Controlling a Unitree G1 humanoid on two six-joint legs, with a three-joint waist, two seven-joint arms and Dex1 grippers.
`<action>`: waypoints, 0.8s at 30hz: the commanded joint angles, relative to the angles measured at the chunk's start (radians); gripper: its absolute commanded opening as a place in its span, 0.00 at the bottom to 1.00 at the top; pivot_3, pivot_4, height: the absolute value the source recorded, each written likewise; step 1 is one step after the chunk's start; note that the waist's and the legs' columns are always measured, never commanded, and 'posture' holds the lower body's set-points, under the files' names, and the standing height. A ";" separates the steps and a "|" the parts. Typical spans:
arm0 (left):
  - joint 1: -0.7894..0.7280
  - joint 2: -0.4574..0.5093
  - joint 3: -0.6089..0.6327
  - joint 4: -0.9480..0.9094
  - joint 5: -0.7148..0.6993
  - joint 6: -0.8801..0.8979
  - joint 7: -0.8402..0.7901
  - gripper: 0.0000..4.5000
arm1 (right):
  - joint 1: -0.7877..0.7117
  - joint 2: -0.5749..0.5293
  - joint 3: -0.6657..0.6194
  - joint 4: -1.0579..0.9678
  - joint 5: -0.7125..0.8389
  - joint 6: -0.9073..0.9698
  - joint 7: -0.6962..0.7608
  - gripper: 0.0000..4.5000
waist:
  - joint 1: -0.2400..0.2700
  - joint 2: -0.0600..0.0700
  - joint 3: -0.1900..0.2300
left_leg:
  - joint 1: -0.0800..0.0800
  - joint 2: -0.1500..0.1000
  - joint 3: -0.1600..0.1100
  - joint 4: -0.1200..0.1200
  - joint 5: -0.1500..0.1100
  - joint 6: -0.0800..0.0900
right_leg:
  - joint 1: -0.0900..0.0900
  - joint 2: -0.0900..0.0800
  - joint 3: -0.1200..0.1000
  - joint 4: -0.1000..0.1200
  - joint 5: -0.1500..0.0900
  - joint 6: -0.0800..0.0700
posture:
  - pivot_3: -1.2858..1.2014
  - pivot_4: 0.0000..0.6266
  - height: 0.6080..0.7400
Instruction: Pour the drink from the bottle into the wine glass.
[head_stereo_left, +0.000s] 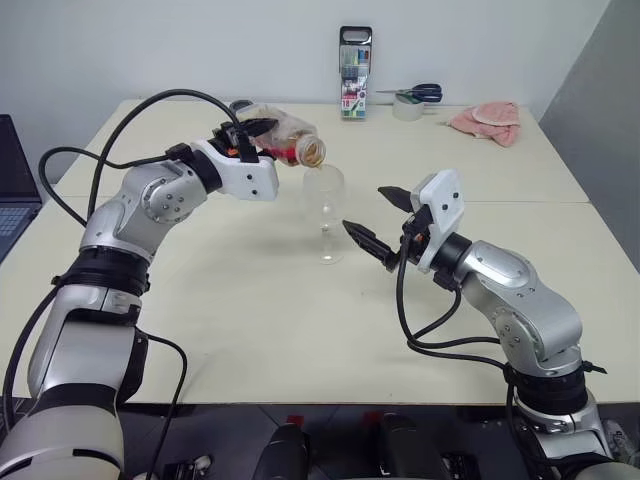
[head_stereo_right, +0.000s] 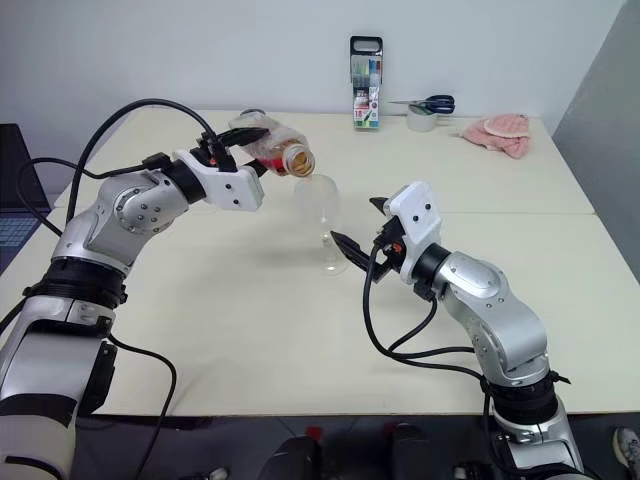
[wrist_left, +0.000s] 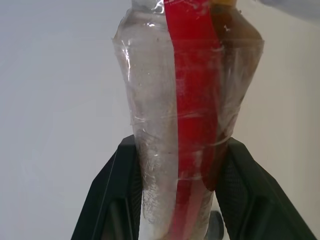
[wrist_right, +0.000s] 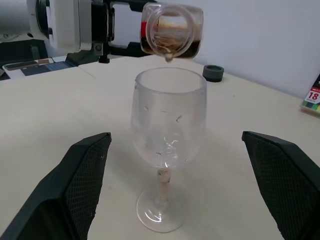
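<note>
bottle (head_stereo_left: 292, 141): clear plastic, red label strip, tipped on its side, mouth just above the wine glass (head_stereo_left: 324, 214)
drink (wrist_right: 171, 41): amber, pooled at the bottle's mouth
left gripper (head_stereo_left: 252, 137): clamped on the bottle
right gripper (head_stereo_left: 378, 220): spread wide, beside the wine glass, touching nothing

On the table (head_stereo_left: 250, 330): wine glass (head_stereo_left: 324, 205) near the middle, bottle (head_stereo_left: 290, 143) tipped just above its rim from the left, marker pack (head_stereo_left: 355, 73), scissors (head_stereo_left: 418, 93) and cloth (head_stereo_left: 488, 121) along the far edge, behind and to the right
</note>
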 joint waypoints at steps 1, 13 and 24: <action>-0.053 0.025 0.004 0.011 0.024 -0.024 0.052 0.37 | -0.022 -0.003 -0.005 -0.041 0.014 0.006 0.002 1.00 | -0.004 0.000 0.000 | 0.000 0.000 0.000 0.000 0.000 0.000 | 0.000 0.000 0.000 0.000 0.000 0.000 | 0.52 0.24 1.00; -0.122 0.019 -0.038 0.111 0.095 -0.059 0.140 0.37 | -0.018 -0.011 0.007 -0.051 0.015 0.018 0.009 1.00 | -0.008 0.000 0.000 | 0.000 0.000 0.000 0.000 0.000 0.000 | 0.000 0.000 0.000 0.000 0.000 0.000 | 0.52 0.24 1.00; -0.202 0.017 -0.083 0.209 0.137 -0.096 0.202 0.37 | 0.030 0.000 0.004 -0.075 0.021 -0.023 0.013 1.00 | -0.008 0.000 0.000 | 0.000 0.000 0.000 0.000 0.000 0.000 | 0.000 0.000 0.000 0.000 0.000 0.000 | 0.52 0.24 1.00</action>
